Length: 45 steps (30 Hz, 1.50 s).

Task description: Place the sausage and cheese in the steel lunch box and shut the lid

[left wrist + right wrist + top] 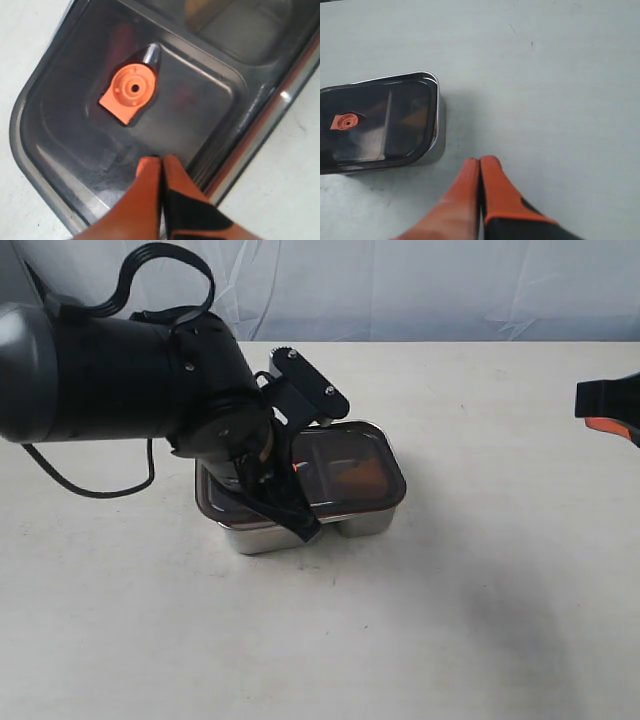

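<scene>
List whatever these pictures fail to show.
- Contents under the dark smoky translucent lid: only dim coloured blurs, in all views.
- Left half of the shiny steel lunch box: exterior view, behind the left arm.
- Right pincer: exterior view's right edge cuts it off.

One steel lunch box (365,521), one dark translucent lid (350,462) and one orange valve tab (129,92) share a single white table (480,600) before one pale cloth backdrop (400,290). Two grippers are in view: one left gripper (161,160) and one right gripper (480,161).
</scene>
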Each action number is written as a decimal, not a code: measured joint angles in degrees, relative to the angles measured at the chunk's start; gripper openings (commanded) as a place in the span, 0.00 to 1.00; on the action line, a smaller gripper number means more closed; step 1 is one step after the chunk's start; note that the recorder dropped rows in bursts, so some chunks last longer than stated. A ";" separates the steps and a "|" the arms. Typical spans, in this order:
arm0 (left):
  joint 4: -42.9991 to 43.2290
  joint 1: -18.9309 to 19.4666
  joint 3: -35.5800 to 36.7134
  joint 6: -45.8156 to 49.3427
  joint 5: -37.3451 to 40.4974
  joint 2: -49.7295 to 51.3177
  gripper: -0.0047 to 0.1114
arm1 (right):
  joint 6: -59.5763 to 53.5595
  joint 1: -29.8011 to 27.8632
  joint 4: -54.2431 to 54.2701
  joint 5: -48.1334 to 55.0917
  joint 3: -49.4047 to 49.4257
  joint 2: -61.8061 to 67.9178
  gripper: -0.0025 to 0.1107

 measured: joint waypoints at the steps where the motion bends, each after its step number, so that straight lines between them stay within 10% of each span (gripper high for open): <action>1: 0.00 0.72 0.00 0.00 -0.10 0.46 0.04 | 0.00 0.00 0.00 0.00 0.00 0.00 0.02; 27: -0.05 5.65 0.00 0.69 -4.61 1.90 0.04 | -26.88 1.30 27.62 8.36 0.00 12.72 0.02; 45: 0.00 5.65 0.00 0.69 -5.05 1.90 0.04 | -32.56 14.05 33.43 -16.90 0.00 33.66 0.02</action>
